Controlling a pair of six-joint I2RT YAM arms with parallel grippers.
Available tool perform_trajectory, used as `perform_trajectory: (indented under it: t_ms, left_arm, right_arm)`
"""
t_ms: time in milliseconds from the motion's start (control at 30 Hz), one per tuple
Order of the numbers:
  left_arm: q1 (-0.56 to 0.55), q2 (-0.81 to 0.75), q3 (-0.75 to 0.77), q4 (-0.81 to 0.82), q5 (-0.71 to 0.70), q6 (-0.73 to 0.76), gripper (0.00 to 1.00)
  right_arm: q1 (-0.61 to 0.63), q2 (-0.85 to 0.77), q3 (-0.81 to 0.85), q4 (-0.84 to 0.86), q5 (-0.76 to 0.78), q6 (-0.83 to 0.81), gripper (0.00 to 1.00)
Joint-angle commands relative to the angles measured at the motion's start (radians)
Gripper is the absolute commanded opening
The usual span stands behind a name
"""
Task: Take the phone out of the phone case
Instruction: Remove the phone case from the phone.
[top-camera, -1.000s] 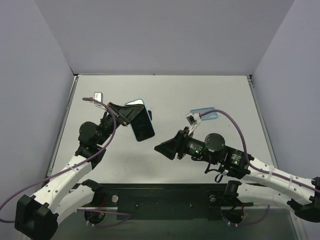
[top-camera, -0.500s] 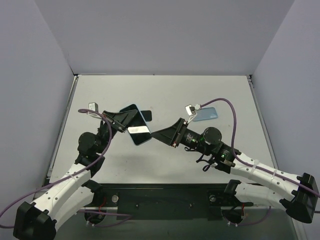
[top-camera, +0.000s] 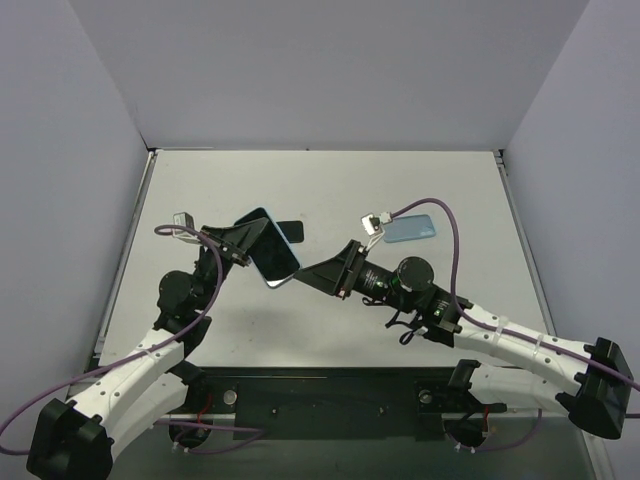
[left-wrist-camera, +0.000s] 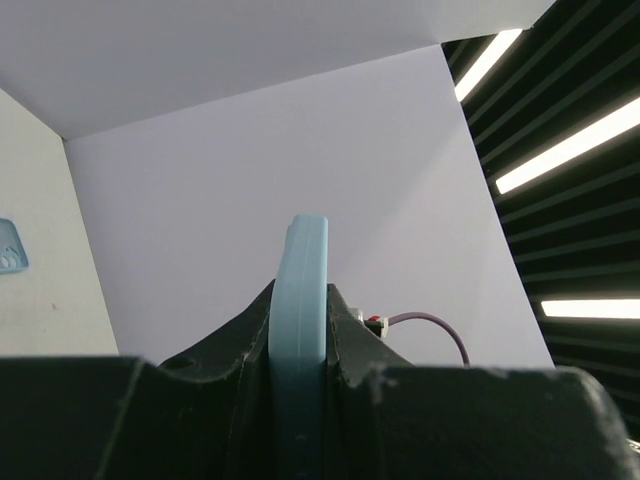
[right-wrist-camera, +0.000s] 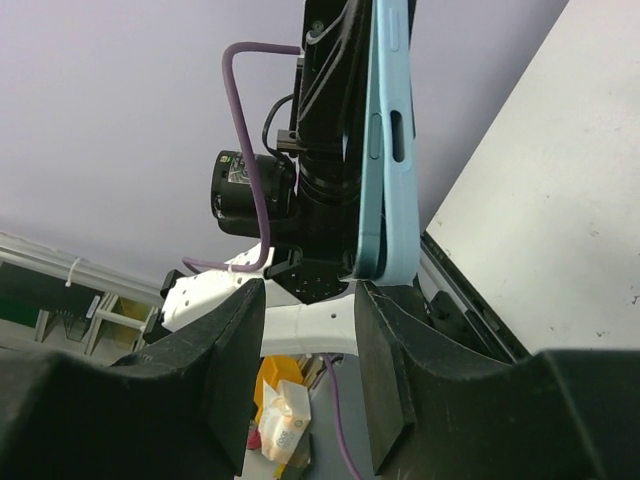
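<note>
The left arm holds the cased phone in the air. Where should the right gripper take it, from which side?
Probably its free end, from the right arm's side. The left gripper clamps the opposite end of the cased phone, which stands edge-on to the open right gripper, so the fingers can close on its flat faces.

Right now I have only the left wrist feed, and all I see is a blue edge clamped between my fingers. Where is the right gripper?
Observer: From the top view, the right gripper is at the near right end of the cased phone, which the left gripper holds off the table.
Operator: Is it open?
Observer: Yes. The right wrist view shows its fingers apart, with the phone's lower corner just above the right-hand finger's tip. I cannot tell whether they touch.
Operator: Anything lying near the phone?
Observer: A dark flat item lies on the table just behind it.
</note>
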Motion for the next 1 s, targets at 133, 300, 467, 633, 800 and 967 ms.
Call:
perform_trajectory:
  t_ms: [133, 300, 467, 633, 800, 967]
  left_arm:
    - [-0.008, -0.007, 0.028, 0.152, -0.060, -0.066, 0.00]
    - [-0.024, 0.005, 0.027, 0.169, -0.065, -0.074, 0.00]
    - [-0.024, 0.006, 0.024, 0.171, -0.066, -0.074, 0.00]
    - [-0.024, 0.000, 0.040, 0.155, -0.088, -0.045, 0.00]
    - [-0.024, 0.008, 0.047, 0.152, -0.078, -0.038, 0.00]
    - [-0.024, 0.008, 0.031, 0.161, -0.081, -0.058, 0.00]
  right_arm:
    - [0.019, 0.030, 0.026, 0.048, 0.024, -0.043, 0.37]
    - [0.023, 0.069, 0.064, 0.074, 0.001, -0.038, 0.36]
    - [0.042, 0.049, 0.070, 0.060, -0.002, -0.048, 0.36]
    - [0.057, -0.025, 0.032, 0.006, 0.033, -0.069, 0.44]
    - [0.060, -0.075, 0.061, -0.061, 0.047, -0.103, 0.43]
    - [0.043, -0.055, 0.098, -0.060, 0.044, -0.112, 0.41]
